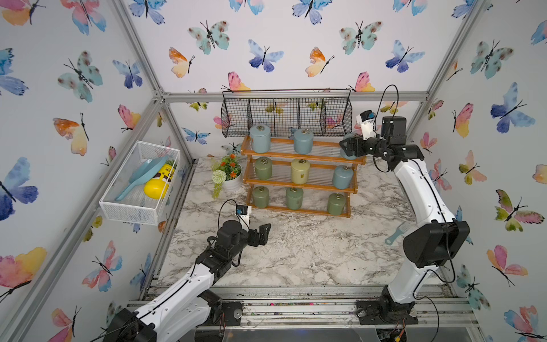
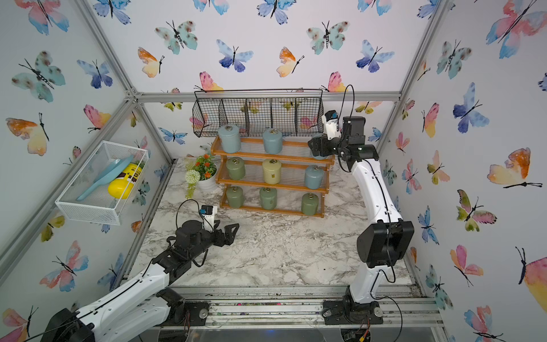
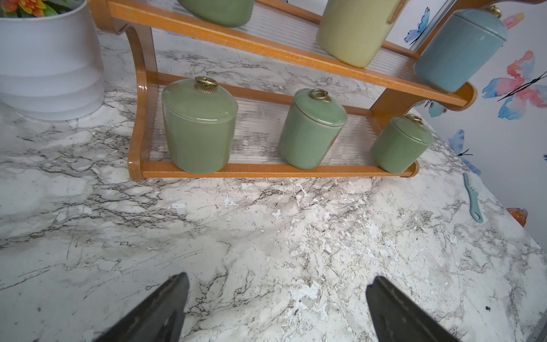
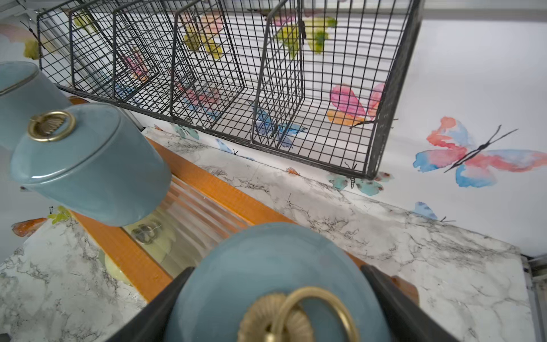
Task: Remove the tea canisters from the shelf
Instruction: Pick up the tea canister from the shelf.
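The marble tabletop (image 1: 296, 254) carries your shelf (image 1: 282, 155) at its far edge, under the black wire basket (image 1: 284, 115). Count nine tea canisters (image 1: 300, 171) on it, three to a tier: four pale blue, four sage green, one cream-yellow. The top tier has three blue. The middle has green, yellow and blue. The bottom has three green.

Mind what you cannot see well. In the right wrist view the canister between the fingers, pale blue, is cut off at the frame's edge. You get its domed lid and brass ring pull (image 4: 284, 314) but not its body or base, so you cannot tell whether it rests on the tier. It is the one at the top tier's right end, and in both top views your right hand (image 1: 348, 148) covers most of it. The left wrist view leaves out the top tier and crops the middle-tier jars.

Your right hand is starting to close around that canister, still wide open, one finger on each side of the lid. Your left hand (image 1: 264, 234) stands wide, holding nothing, over bare tabletop in front of the bottom tier. It is apart from the tier and nearest the leftmost green canister (image 1: 260, 197).
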Robot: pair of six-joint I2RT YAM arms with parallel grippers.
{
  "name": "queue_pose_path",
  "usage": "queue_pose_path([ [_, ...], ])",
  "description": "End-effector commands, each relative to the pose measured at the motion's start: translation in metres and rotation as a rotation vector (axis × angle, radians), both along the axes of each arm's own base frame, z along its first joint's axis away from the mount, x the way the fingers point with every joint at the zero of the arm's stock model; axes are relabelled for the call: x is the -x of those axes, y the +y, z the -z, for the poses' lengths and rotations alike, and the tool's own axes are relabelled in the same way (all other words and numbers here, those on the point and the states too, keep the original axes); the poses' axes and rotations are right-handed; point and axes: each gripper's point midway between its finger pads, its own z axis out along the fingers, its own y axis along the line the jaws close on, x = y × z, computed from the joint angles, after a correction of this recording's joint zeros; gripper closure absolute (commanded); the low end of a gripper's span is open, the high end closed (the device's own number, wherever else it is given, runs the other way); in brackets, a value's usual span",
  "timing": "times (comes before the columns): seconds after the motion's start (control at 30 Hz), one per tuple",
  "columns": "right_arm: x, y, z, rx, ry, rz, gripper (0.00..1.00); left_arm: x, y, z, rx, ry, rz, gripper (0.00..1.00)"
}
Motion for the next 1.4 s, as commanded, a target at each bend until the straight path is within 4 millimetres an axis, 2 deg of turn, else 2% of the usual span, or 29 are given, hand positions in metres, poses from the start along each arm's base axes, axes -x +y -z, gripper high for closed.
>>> queue_pose_path([
  [0.0,-0.001,0.002,-0.009,0.000,-0.021,-0.004,0.22,-0.003,-0.001,-0.008,0.021,-0.023,-0.010,0.02],
  [0.17,0.008,0.006,-0.021,-0.016,-0.044,-0.030,0.27,-0.004,-0.002,-0.012,0.014,-0.031,-0.007,0.02],
  [0.47,0.039,0.015,-0.054,-0.047,-0.101,-0.097,0.33,-0.005,-0.002,-0.027,-0.019,-0.057,0.009,0.02],
  [0.57,0.052,0.021,-0.062,-0.059,-0.115,-0.125,0.33,-0.007,-0.001,-0.032,-0.031,-0.068,0.002,0.02],
  [0.73,0.077,0.045,-0.069,-0.094,-0.134,-0.217,0.33,-0.010,0.000,-0.040,-0.036,-0.091,-0.008,0.02],
  [0.87,0.096,0.071,-0.062,-0.095,-0.114,-0.292,0.34,-0.014,-0.002,-0.051,-0.033,-0.121,-0.002,0.02],
  [1.17,0.150,0.129,-0.023,-0.062,-0.099,-0.471,0.35,-0.020,-0.004,-0.062,-0.066,-0.145,0.003,0.02],
  [1.37,0.189,0.153,0.005,-0.119,-0.125,-0.566,0.35,-0.018,-0.001,-0.062,-0.073,-0.142,-0.005,0.02],
])
